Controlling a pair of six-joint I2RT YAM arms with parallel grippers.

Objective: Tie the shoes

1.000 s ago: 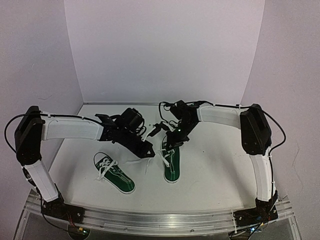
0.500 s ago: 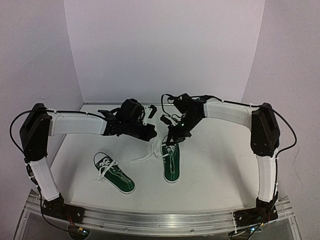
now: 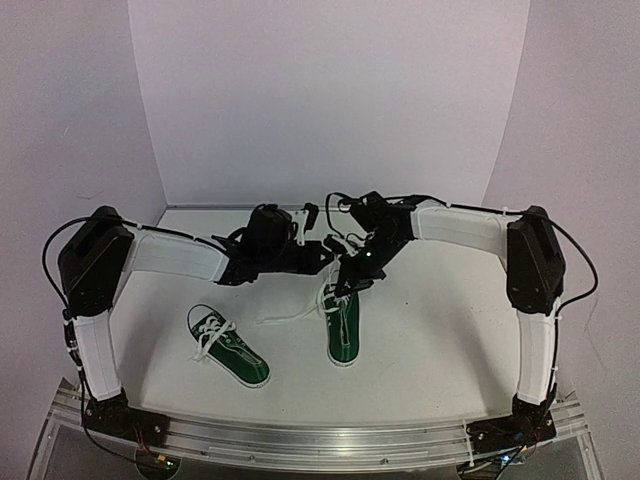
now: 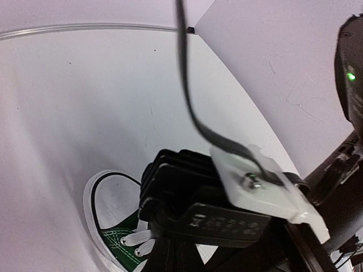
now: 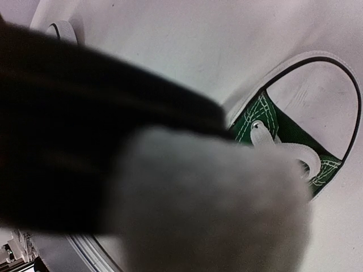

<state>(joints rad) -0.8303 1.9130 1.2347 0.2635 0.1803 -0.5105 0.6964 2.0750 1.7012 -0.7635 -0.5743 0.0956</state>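
Note:
Two dark green sneakers with white laces lie on the white table. The left shoe [image 3: 229,347] lies alone at the front left. The right shoe [image 3: 342,327] lies in the middle, and one lace [image 3: 289,314] trails from it to the left on the table. My right gripper [image 3: 347,279] hangs low over this shoe's lace area. My left gripper [image 3: 324,249] is just behind it, close to the right wrist. The left wrist view shows the shoe's toe cap behind a black arm part. The right wrist view shows the shoe's toe cap behind a blur. Both gripper's jaws are hidden.
White walls close the table on the left, back and right. The metal rail [image 3: 320,432] with both arm bases runs along the near edge. The two wrists are nearly touching above the right shoe.
My left gripper has risen from the table beside the trailing lace and swung right and back toward the right wrist. My right gripper stayed over the right shoe's laces.

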